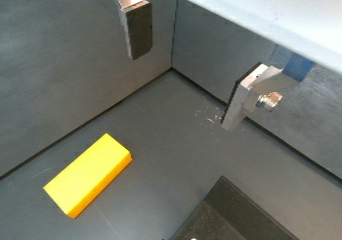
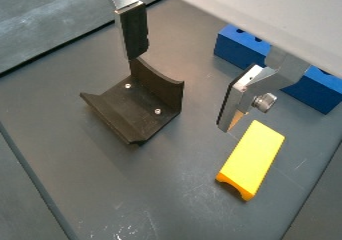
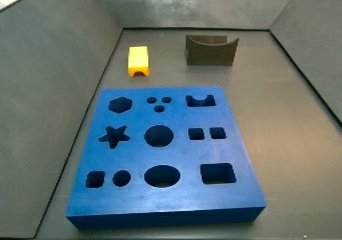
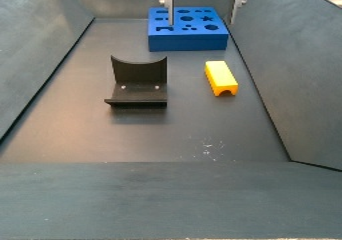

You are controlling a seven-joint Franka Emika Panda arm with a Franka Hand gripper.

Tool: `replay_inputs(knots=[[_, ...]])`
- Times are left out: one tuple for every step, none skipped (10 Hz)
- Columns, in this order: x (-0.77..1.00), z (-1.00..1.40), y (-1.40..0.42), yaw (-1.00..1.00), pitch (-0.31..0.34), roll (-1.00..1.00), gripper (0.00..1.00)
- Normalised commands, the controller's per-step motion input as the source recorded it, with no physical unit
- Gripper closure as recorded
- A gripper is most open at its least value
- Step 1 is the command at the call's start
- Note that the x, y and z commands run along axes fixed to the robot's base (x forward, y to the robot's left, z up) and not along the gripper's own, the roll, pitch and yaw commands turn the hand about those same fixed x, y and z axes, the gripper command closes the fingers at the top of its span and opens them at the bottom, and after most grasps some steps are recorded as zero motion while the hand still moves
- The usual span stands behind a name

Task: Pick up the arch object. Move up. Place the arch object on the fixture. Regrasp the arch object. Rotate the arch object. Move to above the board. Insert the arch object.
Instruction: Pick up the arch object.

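Between the two silver fingers in a wrist view, the gripper hangs released with nothing in it, and the arch object lies flat on the dark surface, off to one side of the fingers rather than under them. A descent from this line would likely close on air or clip one end and skid the piece.

Across the wrist view showing more of the scene, the gripper hovers between the fixture and the arch object, with the board behind. One finger sits high above the fixture's raised wall, so dropping without shifting sideways risks striking it.

Over in a side view, the arch object lies beside the fixture, apart from the board.

From a side view looking along the floor, the arch object shows its notch at the near end; gripping it crooked could spoil the later insertion.
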Motion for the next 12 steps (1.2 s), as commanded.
replay_inputs(knots=[[0.00, 0.00, 0.00, 0.00, -0.007, 0.00, 0.00], [-0.22, -0.10, -0.08, 0.00, -0.051, 0.00, 0.00], [-0.46, -0.42, -0.33, -0.01, -0.087, 0.06, 0.00], [-0.63, -0.58, -0.54, 0.00, -0.126, 0.14, 0.00], [-0.41, -0.65, -0.36, 0.05, -0.151, 0.05, 0.00], [-0.56, -0.71, -0.53, 0.06, -0.191, 0.10, 0.00], [-0.58, -0.76, -0.37, 0.24, -0.177, 0.09, 0.00], [-0.73, -0.76, -0.36, 0.37, -0.189, 0.10, 0.00], [-0.65, -0.73, -0.27, 0.38, -0.193, 0.07, 0.00], [-0.36, -0.70, -0.08, 0.39, -0.149, 0.02, 0.00], [-0.06, -0.74, 0.00, 0.29, -0.081, 0.00, 0.00], [0.08, -0.67, 0.00, 0.11, -0.016, 0.00, 0.00]])
